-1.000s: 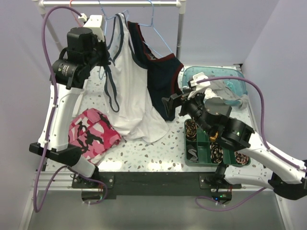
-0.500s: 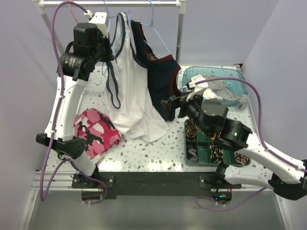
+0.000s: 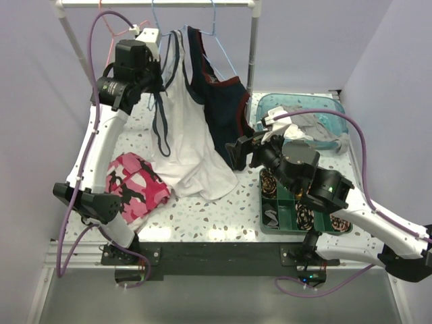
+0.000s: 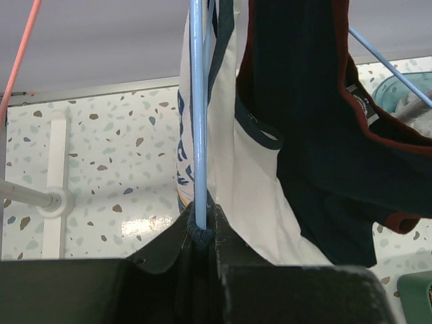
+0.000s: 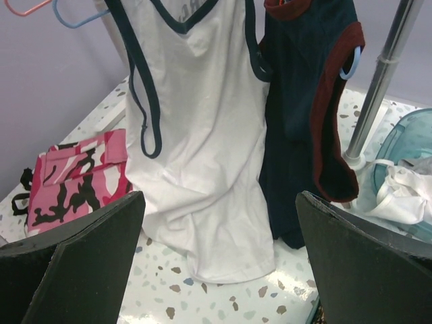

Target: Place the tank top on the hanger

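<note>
The white tank top [image 3: 185, 128] with navy trim hangs from my left gripper [image 3: 160, 67] just under the rail, and its hem rests on the table. In the left wrist view the left gripper [image 4: 200, 233] is shut on the light blue wire hanger [image 4: 198, 101] together with the top's navy strap trim [image 4: 202, 233]. The hanger's wire rises toward the rail [image 3: 153, 17]. My right gripper [image 3: 237, 152] is open and empty. In its wrist view the right gripper [image 5: 219, 256] faces the tank top's lower half [image 5: 202, 155] from a short way off.
A dark navy top with red trim [image 3: 223, 108] hangs on another blue hanger beside the tank top. The rail [image 3: 202, 4] has a post [image 3: 253, 47] at the right. A pink camouflage garment [image 3: 131, 185] lies at the left. A green compartment tray [image 3: 287, 209] and a teal basin [image 3: 307, 104] stand at the right. A pink hanger [image 3: 115, 25] is on the rail.
My left arm has come down and moved right, lowering the tank top and hanger with it. The right arm has barely moved.
</note>
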Controlling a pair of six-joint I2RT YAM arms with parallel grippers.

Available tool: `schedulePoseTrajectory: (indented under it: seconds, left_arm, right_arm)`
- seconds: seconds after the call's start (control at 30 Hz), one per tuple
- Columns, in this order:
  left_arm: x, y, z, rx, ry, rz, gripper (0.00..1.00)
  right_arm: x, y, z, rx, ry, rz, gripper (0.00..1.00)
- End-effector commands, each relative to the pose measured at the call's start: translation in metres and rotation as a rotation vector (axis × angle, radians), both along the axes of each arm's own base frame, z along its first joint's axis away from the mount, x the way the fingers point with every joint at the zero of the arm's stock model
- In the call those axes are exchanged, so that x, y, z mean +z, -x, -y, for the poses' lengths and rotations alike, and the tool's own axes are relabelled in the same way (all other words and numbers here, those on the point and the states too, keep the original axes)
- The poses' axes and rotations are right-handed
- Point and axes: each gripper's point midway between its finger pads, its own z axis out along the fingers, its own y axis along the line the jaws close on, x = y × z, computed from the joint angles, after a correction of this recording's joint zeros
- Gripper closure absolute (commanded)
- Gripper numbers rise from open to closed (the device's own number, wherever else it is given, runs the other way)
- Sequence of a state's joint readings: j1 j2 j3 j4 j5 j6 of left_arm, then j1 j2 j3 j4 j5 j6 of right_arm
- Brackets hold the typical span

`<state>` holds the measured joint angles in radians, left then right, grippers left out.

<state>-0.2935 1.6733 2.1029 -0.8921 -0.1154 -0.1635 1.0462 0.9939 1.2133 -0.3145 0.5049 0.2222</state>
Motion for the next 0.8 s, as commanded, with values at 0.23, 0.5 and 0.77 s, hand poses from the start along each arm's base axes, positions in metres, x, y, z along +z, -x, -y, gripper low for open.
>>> schedulePoseTrajectory:
  seconds: [0.23,0.5,0.77]
  left_arm:
    - [0.048,0.006,-0.002,-0.027,0.038,0.16,0.89]
    - [0.068,0.018,-0.003,-0.042,0.054,0.214,0.58]
    - [0.118,0.046,-0.004,-0.093,0.086,0.363,0.35]
  right_arm:
    - [0.004,0.001,-0.001,0.004,-0.043,0.002,0.02]
    - [0.002,0.001,-0.002,0.006,-0.039,-0.002,0.02]
    - [-0.002,0.0,-0.003,0.004,-0.031,-0.006,0.02]
